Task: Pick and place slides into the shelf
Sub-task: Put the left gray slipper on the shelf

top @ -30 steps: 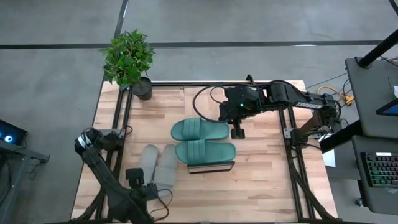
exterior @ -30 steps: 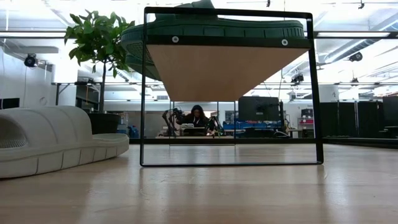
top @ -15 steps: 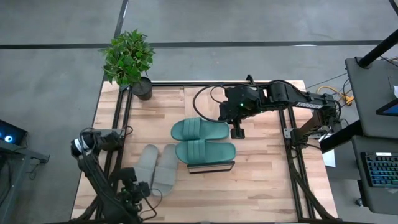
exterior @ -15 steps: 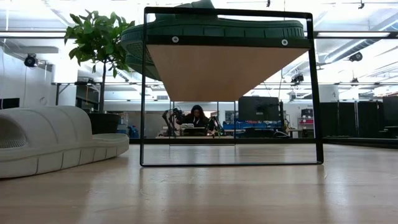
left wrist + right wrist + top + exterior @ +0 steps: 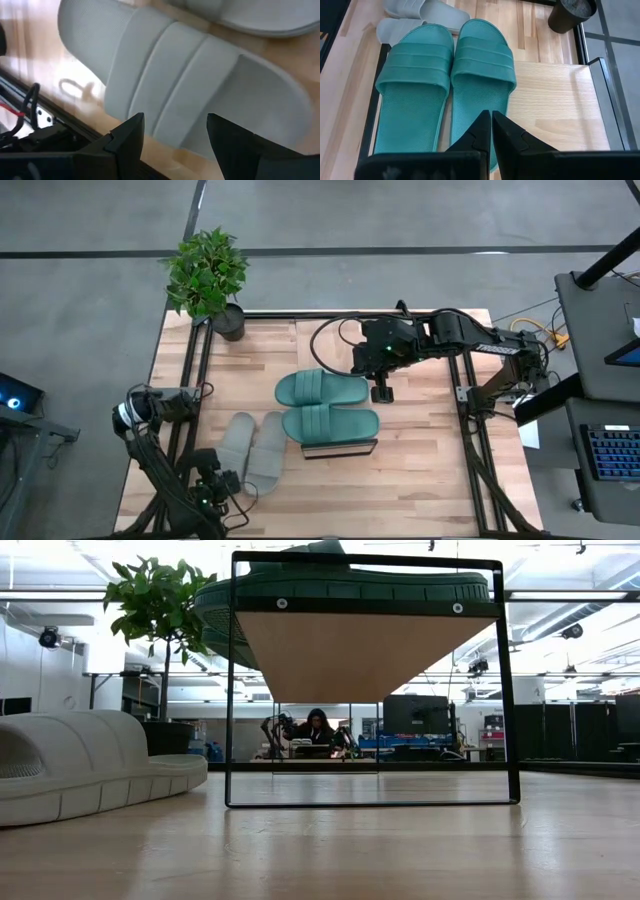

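While the teal-green pair (image 5: pixel 326 406) is lying side by side on the shelf (image 5: pixel 340 448), each sandal is running its long axis across the table from left to right, with straps sitting toward the left half and the open heel ends reaching toward the right arm. In the right wrist view, those two green slides (image 5: pixel 445 80) are touching along their inner edges and covering one half of the light wood plank top (image 5: pixel 560 105), leaving the other half bare inside the thin black frame. From table height the low view is looking under the plank (image 5: pixel 350 650), where a green sole (image 5: pixel 340 585) is overhanging its edge.

The pale grey-beige pair (image 5: pixel 256 444) is resting on the butcher-block table (image 5: pixel 420 480), just left of the shelf (not on it), long axes running roughly front to back with a slight lean, the two sandals side by side with a narrow gap between them.

The left gripper (image 5: pixel 175 135) is hovering close over one grey slide (image 5: pixel 190 85), its fingers spread apart with the ribbed strap showing between them; it is not gripping anything. The right gripper (image 5: pixel 491 127) is hanging over the heel end of the green pair, fingers pressed together and holding nothing.

A potted plant (image 5: pixel 208 275) is standing at the table's far left corner.
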